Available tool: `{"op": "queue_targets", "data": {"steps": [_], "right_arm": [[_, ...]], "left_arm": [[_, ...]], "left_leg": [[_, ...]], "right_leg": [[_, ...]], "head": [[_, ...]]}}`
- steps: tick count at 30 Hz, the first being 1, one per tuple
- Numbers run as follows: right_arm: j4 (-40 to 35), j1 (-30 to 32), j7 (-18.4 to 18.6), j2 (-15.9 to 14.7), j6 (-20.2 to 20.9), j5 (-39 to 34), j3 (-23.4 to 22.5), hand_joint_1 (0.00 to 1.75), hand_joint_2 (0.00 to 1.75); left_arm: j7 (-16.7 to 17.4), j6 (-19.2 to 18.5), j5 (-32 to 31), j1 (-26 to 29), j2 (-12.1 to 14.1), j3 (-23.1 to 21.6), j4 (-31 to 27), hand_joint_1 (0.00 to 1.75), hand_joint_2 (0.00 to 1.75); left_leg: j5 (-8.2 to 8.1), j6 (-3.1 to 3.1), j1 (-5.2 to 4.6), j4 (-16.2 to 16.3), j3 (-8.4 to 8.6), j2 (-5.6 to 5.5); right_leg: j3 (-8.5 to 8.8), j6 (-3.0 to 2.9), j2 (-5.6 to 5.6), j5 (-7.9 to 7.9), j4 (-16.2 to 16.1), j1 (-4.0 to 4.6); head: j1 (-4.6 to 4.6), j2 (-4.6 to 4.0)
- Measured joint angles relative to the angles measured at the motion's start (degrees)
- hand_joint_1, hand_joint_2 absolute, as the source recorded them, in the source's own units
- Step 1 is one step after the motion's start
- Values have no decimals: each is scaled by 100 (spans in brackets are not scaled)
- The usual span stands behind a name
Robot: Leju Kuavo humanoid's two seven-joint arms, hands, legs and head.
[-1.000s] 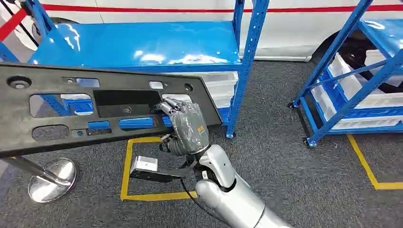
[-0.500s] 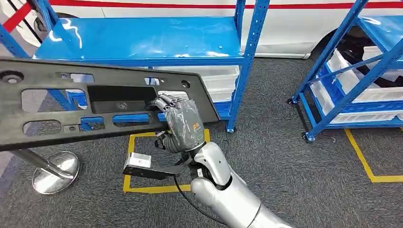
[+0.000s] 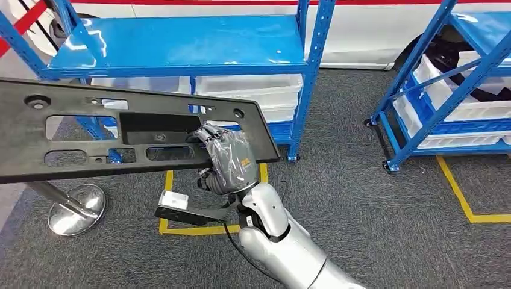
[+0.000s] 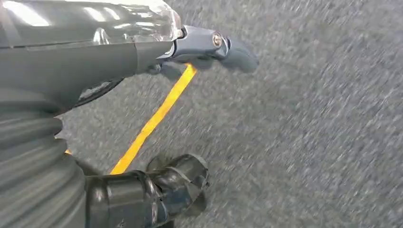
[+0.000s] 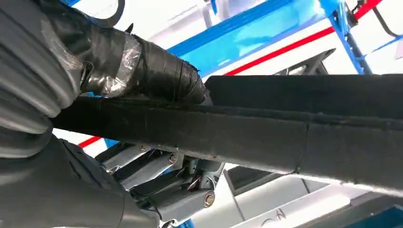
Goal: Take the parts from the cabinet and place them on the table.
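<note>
One black panel gripped in my right hand. Two blue racks: one just beyond my hand, one well off to its right. One chrome stanchion base left of my hand.

grey carpet floor with yellow tape lines, blue shelving racks, chrome stanchion base
</note>
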Motion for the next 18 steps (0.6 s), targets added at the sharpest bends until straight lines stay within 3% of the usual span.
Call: {"op": "queue_targets", "data": {"steps": [2, 3, 4, 5, 7, 8, 9, 10, 12, 13, 14, 17, 18], "right_arm": [[31, -3, -39, 2, -11, -30, -2, 175, 175], [55, -6, -68, 2, -13, -52, 0, 175, 175], [70, -11, -92, 2, -24, -85, 0, 175, 175], [88, -20, -114, 2, -30, -103, 0, 175, 175], [134, -21, -155, 4, -50, -149, -2, 175, 175], [168, -21, -175, 4, -63, -177, 0, 175, 175], [188, -20, -184, 4, -68, -195, 0, 175, 175], [219, -21, -188, 4, -81, -205, 0, 175, 175], [243, -28, -190, 22, -98, -236, 0, 175, 175], [247, -44, -195, 48, -102, -238, 0, 175, 175], [260, -49, -206, 74, -102, -240, 0, 175, 175], [286, -78, -212, 90, -120, -262, 0, 175, 175], [302, -82, -212, 96, -120, -267, 0, 175, 175]], "left_arm": [[2, 48, 26, -10, -9, 0, 0, 0, 175], [11, 70, 48, -23, -37, 0, 0, 0, 175], [18, 109, 57, -49, -50, 0, 0, 0, 175], [20, 138, 70, -68, -61, 0, 0, 0, 175], [7, 157, 112, -79, -72, 0, 2, 0, 175], [-15, 175, 125, -78, -81, 0, 0, 0, 175], [-26, 188, 138, -77, -81, 0, 0, 0, 175], [-31, 201, 168, -77, -90, 0, 2, 0, 175], [-35, 210, 173, -79, -96, 0, 0, 0, 175], [-37, 216, 173, -80, -111, 0, 2, 0, 175], [-37, 216, 173, -81, -114, 0, 0, 0, 175], [-35, 221, 173, -86, -114, 0, 2, 0, 175], [-35, 223, 173, -86, -111, 0, 2, 0, 175]], "left_leg": [[59, 76, -17, 5, -31, -2], [127, 152, 34, -50, -48, 15], [175, 195, 25, -58, -89, 19], [212, 248, 23, -58, -139, 21], [283, 263, 10, -55, -238, 23], [322, 261, 4, -51, -295, 25], [353, 260, 0, -51, -334, 25], [390, 250, -6, -50, -375, 22], [446, 224, -16, -50, -423, 7], [472, 205, -11, -51, -433, 11], [503, 164, -42, -51, -456, 12], [595, 49, 6, -96, -462, 33], [614, 11, -27, -105, -482, 25]], "right_leg": [[-2, 85, 2, 65, -38, -1], [-37, 108, 16, 44, -13, -7], [-87, 142, 34, -138, 112, -31], [-201, 163, 40, -424, 425, -37], [-486, 206, 41, -920, 1283, -43], [-568, 215, 41, -1051, 1615, -45], [-521, 212, 41, -1032, 1639, -49], [-311, 193, 41, -903, 1388, -47], [371, 107, 49, -534, 356, -26], [616, 38, 58, -551, -97, 10], [629, 18, 53, -525, -136, 38], [568, -59, 60, -445, -143, 81], [571, -109, 51, -353, -241, 13]], "head": [[0, 0], [2, 0], [7, 0], [7, 0], [7, 0], [7, 0], [7, 0], [7, 0], [7, 0], [5, 0], [-2, 0], [31, 0], [28, 0]]}}
